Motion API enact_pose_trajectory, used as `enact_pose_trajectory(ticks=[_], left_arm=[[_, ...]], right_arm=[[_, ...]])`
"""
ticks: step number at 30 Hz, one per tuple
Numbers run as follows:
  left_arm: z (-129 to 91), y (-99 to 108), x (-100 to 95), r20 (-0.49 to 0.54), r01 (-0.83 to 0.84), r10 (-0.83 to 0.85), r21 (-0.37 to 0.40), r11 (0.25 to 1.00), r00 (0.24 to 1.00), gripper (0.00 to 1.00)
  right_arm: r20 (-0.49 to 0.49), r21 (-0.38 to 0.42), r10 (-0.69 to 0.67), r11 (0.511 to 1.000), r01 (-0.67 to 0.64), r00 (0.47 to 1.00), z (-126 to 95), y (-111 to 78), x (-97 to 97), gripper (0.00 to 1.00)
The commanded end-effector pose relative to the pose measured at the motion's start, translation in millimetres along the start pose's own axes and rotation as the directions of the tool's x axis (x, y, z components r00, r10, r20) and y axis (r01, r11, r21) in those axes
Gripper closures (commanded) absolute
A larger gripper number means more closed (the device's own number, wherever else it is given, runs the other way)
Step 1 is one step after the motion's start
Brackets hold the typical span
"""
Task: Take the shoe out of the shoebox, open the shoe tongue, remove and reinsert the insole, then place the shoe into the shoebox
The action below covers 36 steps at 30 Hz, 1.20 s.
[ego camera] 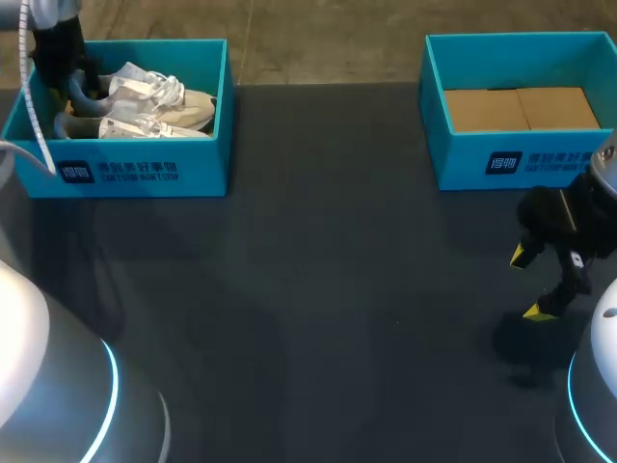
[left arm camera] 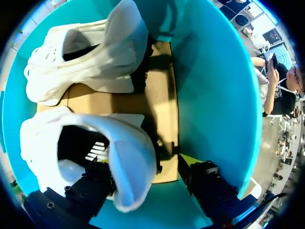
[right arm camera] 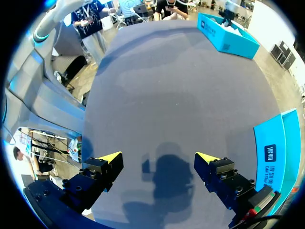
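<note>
Head view is showing the shoebox [ego camera: 207,145] sitting in the upper left of the frame, with two pale shoes lying inside it. Their long axes are running left to right, heels toward the box's left end, where my left arm is coming down. That arm is plainly the nearer one. The right gripper [ego camera: 529,284] is hanging low over the dark table [ego camera: 318,289] at the right edge of the frame, well apart from the shoes. Its jaws are standing wide and holding nothing. A second box [ego camera: 453,159] with a bare cardboard floor is sitting in the upper right.

In the left wrist view, the left gripper [left arm camera: 143,164] is straddling the heel of the nearer shoe [left arm camera: 47,138]. One finger is reaching down inside the shoe's opening and the outer finger [left arm camera: 205,183] is standing just beside the back of the heel. I am judging the jaws open, with the heel wall between them and a gap showing on the outer side. The second shoe [left arm camera: 95,57] is lying ahead of the gripper. The inner fingertip is hiding inside the shoe, so its contact is hard to make out.
</note>
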<state>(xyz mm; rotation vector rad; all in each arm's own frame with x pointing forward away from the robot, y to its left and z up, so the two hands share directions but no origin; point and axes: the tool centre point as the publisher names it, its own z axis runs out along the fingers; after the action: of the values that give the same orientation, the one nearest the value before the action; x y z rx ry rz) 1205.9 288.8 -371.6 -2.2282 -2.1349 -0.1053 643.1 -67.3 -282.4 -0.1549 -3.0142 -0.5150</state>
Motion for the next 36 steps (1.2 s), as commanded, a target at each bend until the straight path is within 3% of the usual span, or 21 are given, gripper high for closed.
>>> enact_pose_trajectory(ticks=[1,8,16,24,36], left_arm=[[-14,-4,1.3,0.023,0.005,-0.005,-0.015,1.000,1.000,0.17],[-40,-5,-2.7,0.076,0.025,-0.021,-0.050,0.998,0.997,0.03],[-80,-16,-6.3,0.112,0.009,0.002,-0.104,0.995,0.994,0.00],[-111,-40,-6.5,0.128,0.013,0.004,-0.133,0.991,0.992,0.00],[-130,-94,-2.9,0.149,0.009,0.008,-0.115,0.993,0.989,0.00]], right_arm=[[0.002,0.001,0.000,1.000,0.000,1.000,1,-0.3,0.9,0.00],[0.002,0.001,0.000,1.000,0.000,1.000,1,-0.3,0.9,0.00],[0.002,0.001,0.000,1.000,0.000,1.000,1,-0.3,0.9,0.00],[0.002,0.001,0.000,1.000,0.000,1.000,1,-0.3,0.9,0.00],[0.002,0.001,0.000,1.000,0.000,1.000,1,-0.3,0.9,0.00]])
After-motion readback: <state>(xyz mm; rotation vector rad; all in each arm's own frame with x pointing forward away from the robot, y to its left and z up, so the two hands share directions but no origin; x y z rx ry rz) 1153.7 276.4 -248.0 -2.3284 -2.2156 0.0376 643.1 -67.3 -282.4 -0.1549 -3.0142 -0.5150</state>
